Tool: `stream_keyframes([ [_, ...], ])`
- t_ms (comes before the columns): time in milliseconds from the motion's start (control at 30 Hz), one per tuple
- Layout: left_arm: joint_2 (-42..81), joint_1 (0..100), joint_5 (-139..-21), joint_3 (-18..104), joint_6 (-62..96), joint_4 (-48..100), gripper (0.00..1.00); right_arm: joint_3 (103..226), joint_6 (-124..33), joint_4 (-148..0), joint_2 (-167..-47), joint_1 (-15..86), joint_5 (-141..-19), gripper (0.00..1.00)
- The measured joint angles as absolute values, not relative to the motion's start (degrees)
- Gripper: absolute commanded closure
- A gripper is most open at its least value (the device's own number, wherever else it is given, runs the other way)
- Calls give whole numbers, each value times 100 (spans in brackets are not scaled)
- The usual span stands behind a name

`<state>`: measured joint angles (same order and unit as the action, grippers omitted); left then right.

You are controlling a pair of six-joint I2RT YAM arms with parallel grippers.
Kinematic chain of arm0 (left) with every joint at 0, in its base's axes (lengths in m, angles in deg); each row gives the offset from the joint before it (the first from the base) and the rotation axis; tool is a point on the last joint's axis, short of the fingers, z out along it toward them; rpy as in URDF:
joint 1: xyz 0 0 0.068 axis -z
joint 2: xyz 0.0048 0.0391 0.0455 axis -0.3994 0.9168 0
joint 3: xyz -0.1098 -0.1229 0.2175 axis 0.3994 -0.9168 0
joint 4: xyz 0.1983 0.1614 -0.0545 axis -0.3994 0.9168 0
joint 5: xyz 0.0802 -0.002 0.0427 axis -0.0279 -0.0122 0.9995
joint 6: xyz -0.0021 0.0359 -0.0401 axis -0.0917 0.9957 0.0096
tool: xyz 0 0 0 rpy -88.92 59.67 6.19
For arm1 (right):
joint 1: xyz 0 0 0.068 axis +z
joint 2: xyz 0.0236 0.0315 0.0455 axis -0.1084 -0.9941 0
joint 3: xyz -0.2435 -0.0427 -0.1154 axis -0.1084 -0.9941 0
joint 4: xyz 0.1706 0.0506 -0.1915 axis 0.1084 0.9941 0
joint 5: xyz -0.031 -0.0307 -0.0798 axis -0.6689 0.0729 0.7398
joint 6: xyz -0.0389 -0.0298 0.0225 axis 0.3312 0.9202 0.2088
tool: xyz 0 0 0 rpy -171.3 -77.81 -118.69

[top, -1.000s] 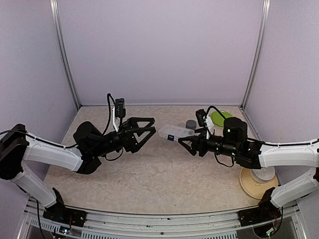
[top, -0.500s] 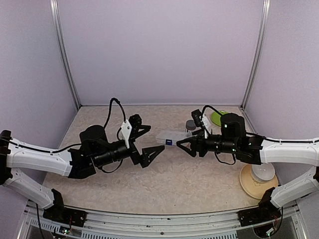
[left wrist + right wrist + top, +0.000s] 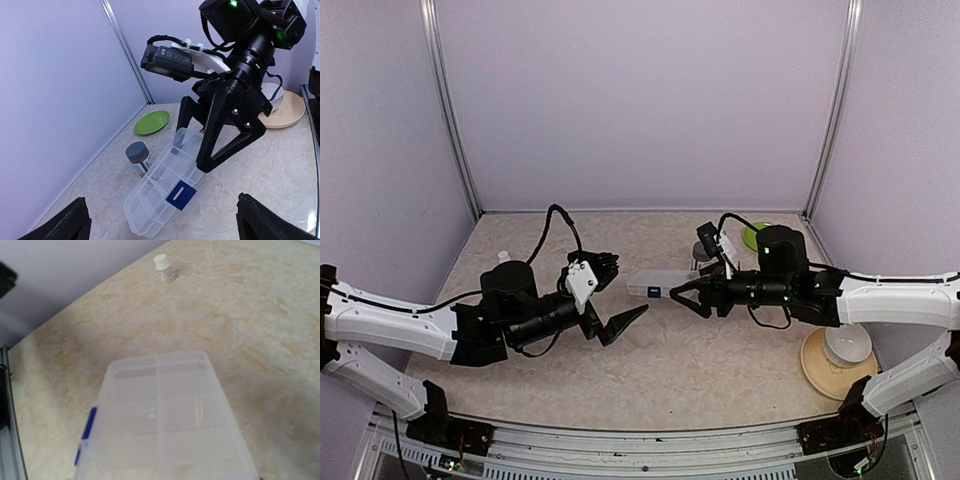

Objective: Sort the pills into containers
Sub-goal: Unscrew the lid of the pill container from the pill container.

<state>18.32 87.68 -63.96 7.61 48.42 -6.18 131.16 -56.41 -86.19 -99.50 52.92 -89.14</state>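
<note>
One pill box (image 3: 150, 200), clear, blue latch (image 3: 181, 195). Far end clamped in my right pincer (image 3: 191, 149), box tilted, free end aimed at my left pincer (image 3: 630, 286). Left pincer spread wide, holding nothing, near free end.

Two bottles: grey-capped (image 3: 139, 156) just beside box, white (image 3: 164, 268) toward left wall. One green plate (image 3: 152, 122) by far right corner. One white bowl (image 3: 847, 345) on tan plate (image 3: 818, 372) at right edge. Open table (image 3: 650, 380) between my arms, down to near edge.

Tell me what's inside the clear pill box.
The pill box looks empty in the compartments that show, with no pills seen. Its end inside the right gripper is covered.
</note>
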Motion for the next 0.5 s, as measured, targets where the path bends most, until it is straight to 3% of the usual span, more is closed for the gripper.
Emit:
stream_keyframes([
  [500, 1898, 8932, -6381, 785, 6142, -198, 19, 13512, -5673, -8335, -10203, 5292, -9384, 79],
])
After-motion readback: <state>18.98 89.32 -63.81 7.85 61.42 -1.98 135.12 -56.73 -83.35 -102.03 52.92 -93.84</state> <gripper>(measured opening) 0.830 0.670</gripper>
